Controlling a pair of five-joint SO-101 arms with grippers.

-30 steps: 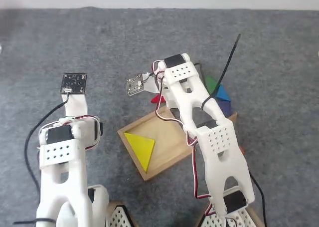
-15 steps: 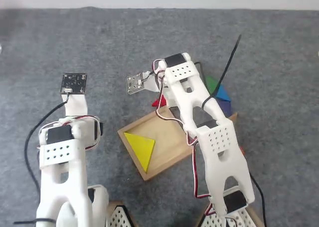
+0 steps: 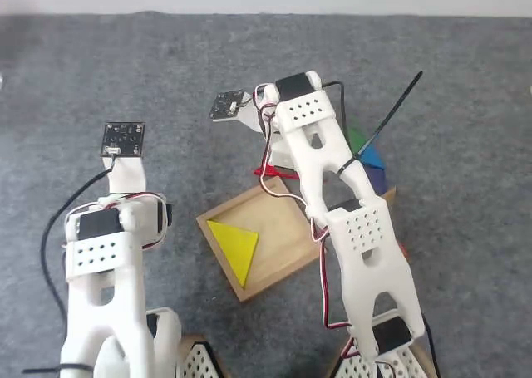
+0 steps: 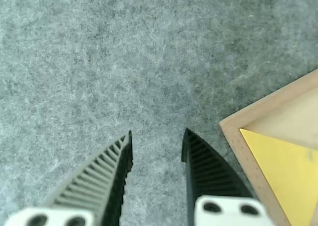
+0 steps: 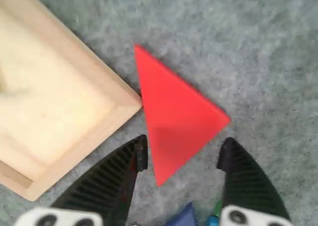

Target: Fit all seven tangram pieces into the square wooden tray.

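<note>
**A:** How will the flat red triangular tangram piece [image 5: 176, 119] handle?

**B:** Probably light, stiff and slick. It lies on the grey carpet [image 5: 258, 47] just beside a corner of the square wooden tray [image 5: 59, 102]. The right gripper [image 5: 184, 141] is spread wide astride one tip; I'd pinch across the two edges there.

**A:** Anything hidden?

**B:** The right arm covers most of the green, blue and purple pieces [image 3: 371, 160]. The left gripper [image 4: 158, 134] hangs parted and empty near the tray.
</note>
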